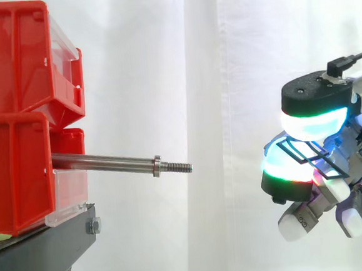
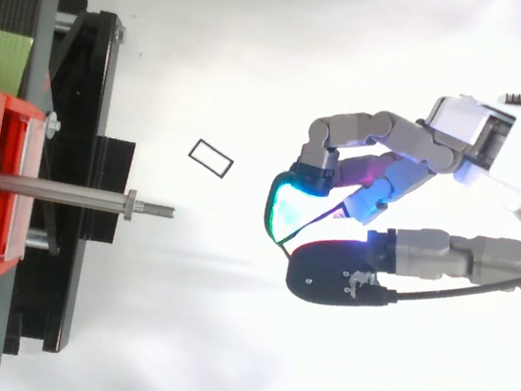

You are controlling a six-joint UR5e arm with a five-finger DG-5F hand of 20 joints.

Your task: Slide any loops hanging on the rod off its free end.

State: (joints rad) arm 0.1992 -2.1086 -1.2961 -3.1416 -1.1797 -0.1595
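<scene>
From my station the rod (image 1: 101, 160) looks bare. It juts rightward out of the red bins (image 1: 16, 111) on the black stand (image 1: 45, 246), and nothing hangs between the bins and the nut (image 1: 157, 165) or on the threaded free end (image 1: 178, 168). The hand (image 2: 379, 135) hangs well to the right of that free end, apart from the rod and a little lower than it in the side view. Its fingers are curled, with thumb and finger pads closed on a thin black rectangular wire loop (image 1: 300, 151), so I judge that loop is already off the rod. From above I also see a loose loop (image 2: 211, 157), a small black rectangle between the rod tip and the hand and a little to the far side. It is touching neither, and I can't tell whether it lies on the white ground below or is in the air. So I judge the sliding itself done and the step in hand to be disposing of the held loop. The next move calls for relaxing the pads to release it clear of the rod, keeping the hand away from the threaded tip, then checking the rod again for stragglers.
</scene>
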